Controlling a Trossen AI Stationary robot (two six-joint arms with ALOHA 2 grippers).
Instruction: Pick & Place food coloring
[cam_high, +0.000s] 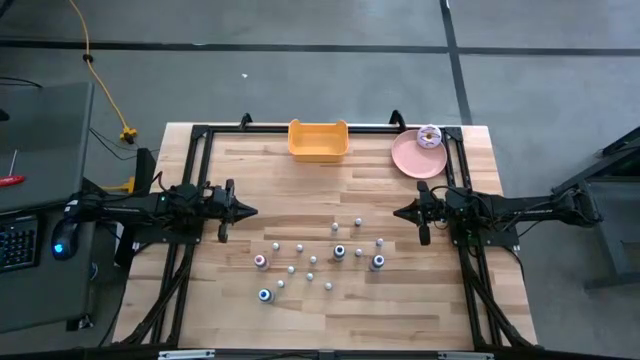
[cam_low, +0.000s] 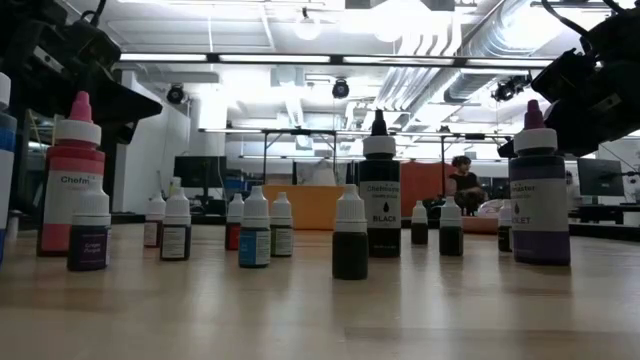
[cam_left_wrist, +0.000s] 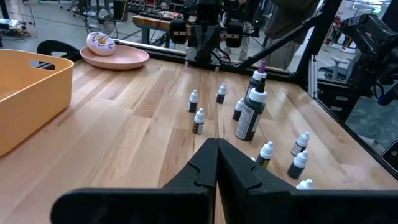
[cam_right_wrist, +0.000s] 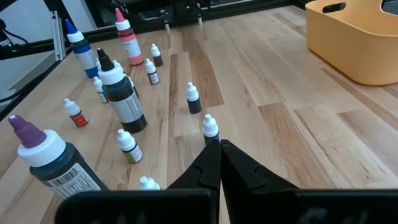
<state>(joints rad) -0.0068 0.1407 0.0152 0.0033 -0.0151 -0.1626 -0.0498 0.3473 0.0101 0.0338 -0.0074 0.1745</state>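
Seen from above, the small food coloring bottles (cam_high: 318, 257) are scattered upright on the pale wooden table (cam_high: 240, 310), in front of the yellow plastic bin (cam_high: 318, 140) that sits at the table's far edge; about fifteen can be counted there, four of them larger than the rest. Labels are readable only in the low view (one tall bottle is marked black (cam_low: 379, 190), another violet (cam_low: 540, 190)), where the bin is partly hidden behind the bottles. One round pink plate (cam_high: 417, 155) carrying a single frosted donut (cam_high: 429, 136) is seen just beside the bin, on its right. The left gripper (cam_high: 252, 211) is held above the table, forward and to the left of the bin, its dark fingers pressed together on nothing, as the left wrist view confirms. The right gripper (cam_high: 398, 212) is held forward and to the right of the bin, its fingers likewise pressed together and empty.
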